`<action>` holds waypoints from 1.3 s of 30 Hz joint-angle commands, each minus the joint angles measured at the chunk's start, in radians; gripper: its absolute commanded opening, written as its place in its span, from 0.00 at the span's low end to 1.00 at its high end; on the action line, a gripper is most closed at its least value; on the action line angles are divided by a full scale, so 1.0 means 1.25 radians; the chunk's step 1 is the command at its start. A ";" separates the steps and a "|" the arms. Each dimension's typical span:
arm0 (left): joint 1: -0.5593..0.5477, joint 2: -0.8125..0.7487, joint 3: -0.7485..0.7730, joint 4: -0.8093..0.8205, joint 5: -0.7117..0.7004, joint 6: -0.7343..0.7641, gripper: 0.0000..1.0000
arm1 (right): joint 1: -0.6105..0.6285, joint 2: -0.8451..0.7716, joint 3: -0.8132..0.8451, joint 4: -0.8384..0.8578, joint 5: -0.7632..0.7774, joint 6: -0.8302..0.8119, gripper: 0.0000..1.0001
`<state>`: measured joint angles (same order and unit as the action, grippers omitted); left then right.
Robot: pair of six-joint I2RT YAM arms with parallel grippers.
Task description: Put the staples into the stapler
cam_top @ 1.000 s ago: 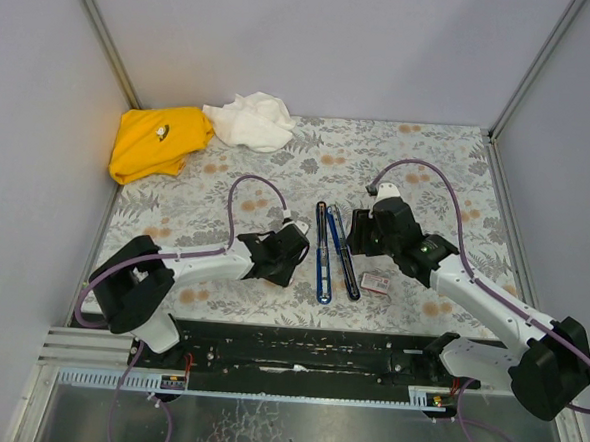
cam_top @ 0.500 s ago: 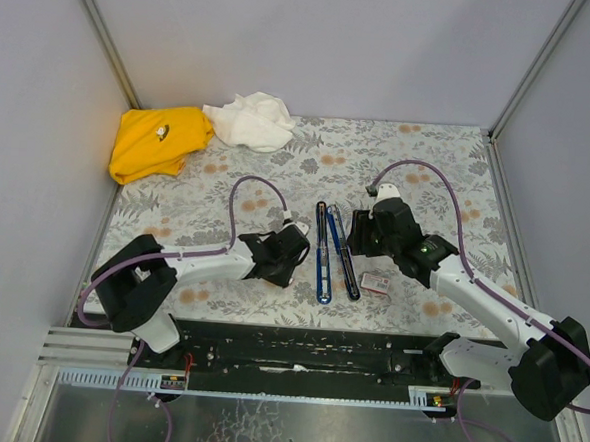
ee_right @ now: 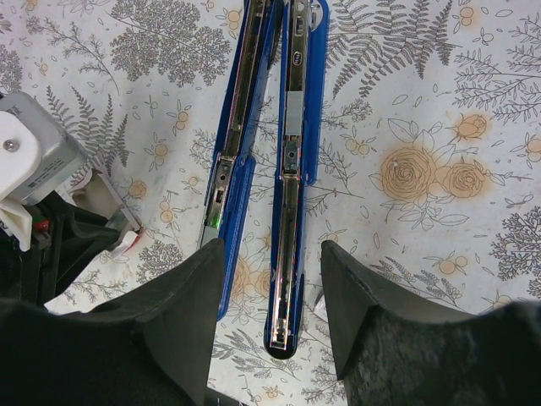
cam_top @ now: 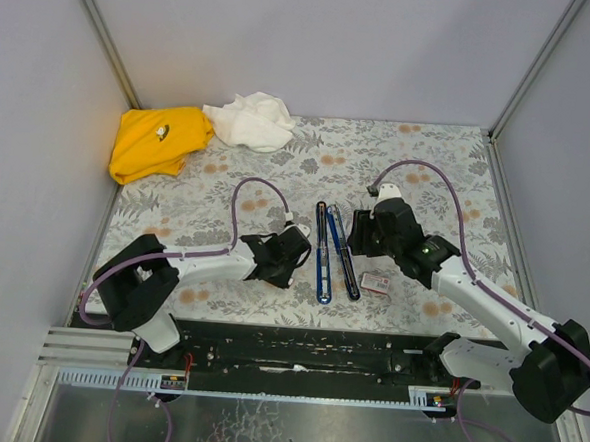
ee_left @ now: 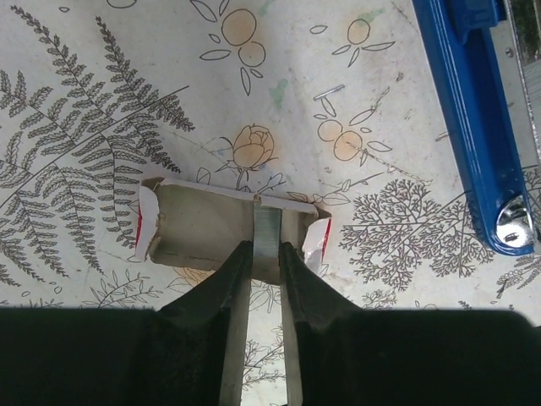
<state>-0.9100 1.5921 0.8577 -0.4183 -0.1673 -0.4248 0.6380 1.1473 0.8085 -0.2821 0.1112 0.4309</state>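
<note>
Left wrist: my left gripper (ee_left: 265, 251) pinches the staple strip (ee_left: 267, 225) over its box (ee_left: 199, 238); I'd lift straight, level; right gripper (ee_right: 272, 264) hangs spread over the staplers (ee_right: 292, 161).

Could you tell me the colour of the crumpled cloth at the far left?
The crumpled cloth is yellow; top external view.

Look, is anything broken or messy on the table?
Nothing broken, but two staplers lie side by side, swung wide open, the arms of each flat end to end. The left fingers pinch a staple strip over the staple box, whose end flaps splay out.
</note>
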 commanded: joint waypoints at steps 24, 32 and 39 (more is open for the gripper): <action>0.265 -0.472 -0.148 0.522 0.716 -0.388 0.16 | -0.002 -0.109 -0.076 0.535 -0.593 0.397 0.71; 0.271 -0.518 -0.172 0.690 0.733 -0.529 0.15 | 0.007 -0.100 -0.056 0.616 -0.606 0.435 0.72; 0.271 -0.540 -0.170 0.700 0.728 -0.548 0.15 | 0.012 -0.096 -0.067 0.724 -0.638 0.483 0.57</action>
<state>-0.5774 0.9360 0.6544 0.3614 0.7158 -1.0645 0.6434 1.0325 0.7128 0.4568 -0.6327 0.9798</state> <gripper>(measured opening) 0.162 0.619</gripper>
